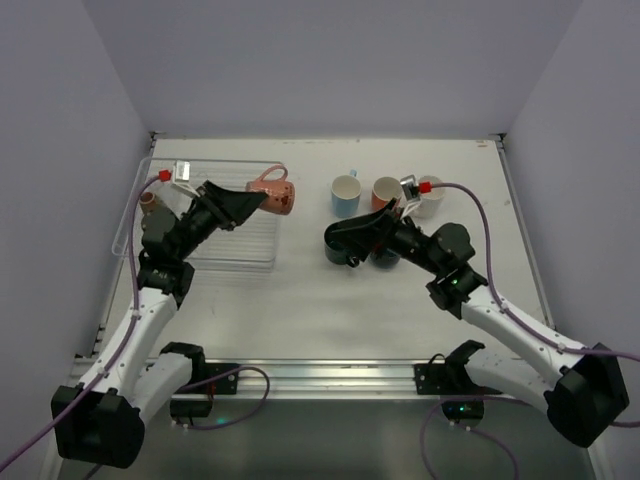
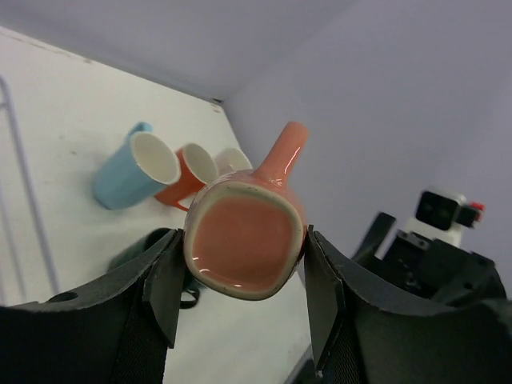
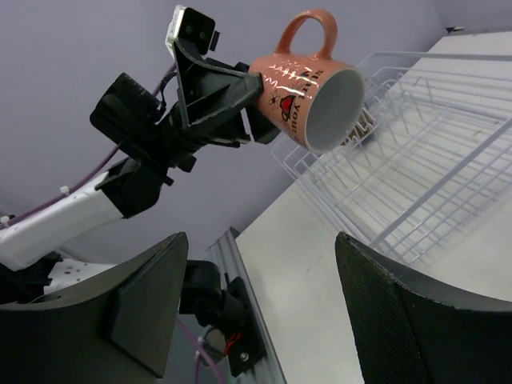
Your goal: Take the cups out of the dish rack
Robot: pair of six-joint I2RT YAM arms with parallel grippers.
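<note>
White tabletop (image 1: 330,320) filled the frame. At upper left the left gripper (image 1: 258,200) pinched the pink mug (image 1: 276,192) by its base, sideways over the dish rack's (image 1: 132,222) right edge, likely bound for the blue cup's (image 1: 346,192) side. The right gripper (image 1: 338,245) stood spread at centre.

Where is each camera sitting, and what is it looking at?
Top camera: sits high behind the arms, looks down on the table; both whole arms show.
Left wrist camera: on the left wrist, looks past the left hand at the pink mug it grips, with a light blue cup beyond; two black fingers show.
Right wrist camera: on the right wrist, faces the left arm and the dish rack; the open right hand frames the bottom.
Shared: both wrist views see the same pink mug, from opposite ends.
</note>
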